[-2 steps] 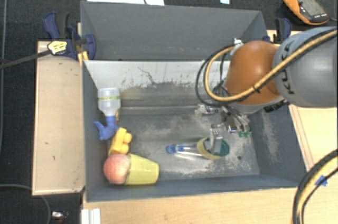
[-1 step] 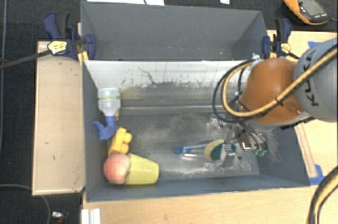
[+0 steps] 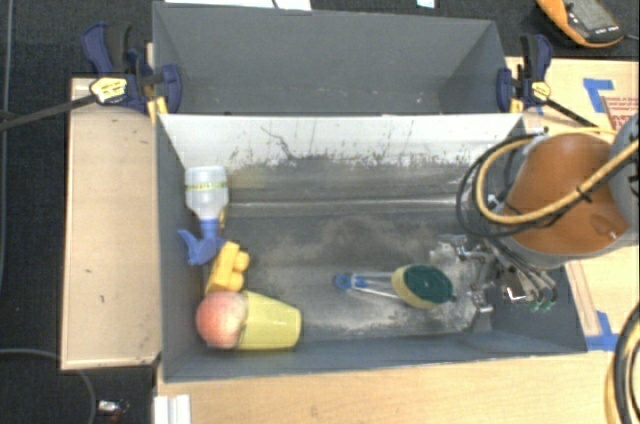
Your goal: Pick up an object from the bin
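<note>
Brush (image 3: 425, 285) with a round green head lies flat on the floor of the bin (image 3: 330, 72), right of middle, its clear, blue-tipped handle pointing left. The jaws hang low just right of the brush head; whether they touch it, and whether they are released or clenched, I cannot tell. Well apart at the left end lie a bottle (image 3: 206, 191), a blue piece (image 3: 196, 244), a yellow block (image 3: 229, 263), a yellow cup (image 3: 270, 321) and a peach (image 3: 220, 320).

Even light; glare on bin (image 3: 330, 137) wall.
</note>
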Robot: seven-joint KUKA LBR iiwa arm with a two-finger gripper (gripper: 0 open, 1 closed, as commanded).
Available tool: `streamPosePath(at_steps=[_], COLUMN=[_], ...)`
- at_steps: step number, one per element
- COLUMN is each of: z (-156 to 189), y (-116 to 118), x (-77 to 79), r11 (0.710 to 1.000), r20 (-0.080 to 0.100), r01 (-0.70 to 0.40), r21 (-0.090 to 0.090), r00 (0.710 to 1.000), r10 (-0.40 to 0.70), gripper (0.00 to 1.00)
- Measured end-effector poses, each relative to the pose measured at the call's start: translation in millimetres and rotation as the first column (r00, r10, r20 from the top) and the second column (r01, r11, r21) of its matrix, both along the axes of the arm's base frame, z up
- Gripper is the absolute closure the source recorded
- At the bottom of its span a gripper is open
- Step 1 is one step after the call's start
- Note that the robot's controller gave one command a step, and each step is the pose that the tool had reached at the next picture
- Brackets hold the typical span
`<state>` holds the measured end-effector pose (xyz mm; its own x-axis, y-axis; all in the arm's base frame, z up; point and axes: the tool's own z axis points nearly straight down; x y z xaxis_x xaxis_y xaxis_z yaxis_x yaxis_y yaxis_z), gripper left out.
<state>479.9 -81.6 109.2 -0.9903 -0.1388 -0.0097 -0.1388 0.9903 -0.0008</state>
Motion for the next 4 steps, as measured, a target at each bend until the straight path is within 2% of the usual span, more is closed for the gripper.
streamPosePath(at_steps=[1, 2, 3, 4], z=[-40.8, -39.0, -39.0, -24.2], y=[82.3, 81.3, 81.3, 81.3], x=[1.7, 3.0, 2.9, 2.8], r11=[0.986, 0.997, 0.997, 0.997], r20=[0.006, 0.010, 0.010, 0.010], r01=[0.166, -0.077, -0.076, -0.075], r21=[0.013, -0.003, -0.003, -0.002], r00=[0.986, 0.997, 0.997, 0.997], r10=[-0.166, 0.077, 0.076, 0.075], gripper=[0.00, 1.00, 1.00, 1.00])
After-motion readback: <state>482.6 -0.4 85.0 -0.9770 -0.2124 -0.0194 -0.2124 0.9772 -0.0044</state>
